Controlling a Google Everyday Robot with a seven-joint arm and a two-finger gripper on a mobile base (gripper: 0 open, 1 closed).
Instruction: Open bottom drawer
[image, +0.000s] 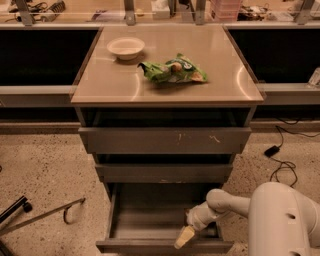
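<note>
One stiff, handleless metal bottom drawer (150, 226), best hooked at its front lip; gripper (184, 237) there, grip state indiscernible

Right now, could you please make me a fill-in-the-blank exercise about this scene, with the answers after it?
1. The cabinet has ____ drawers.
2. The bottom drawer is ____, not shut.
3. The gripper is at this drawer's ____ edge.
4. On top lie a bowl and a ____ bag.

Missing words: three; open; front; green.
</note>
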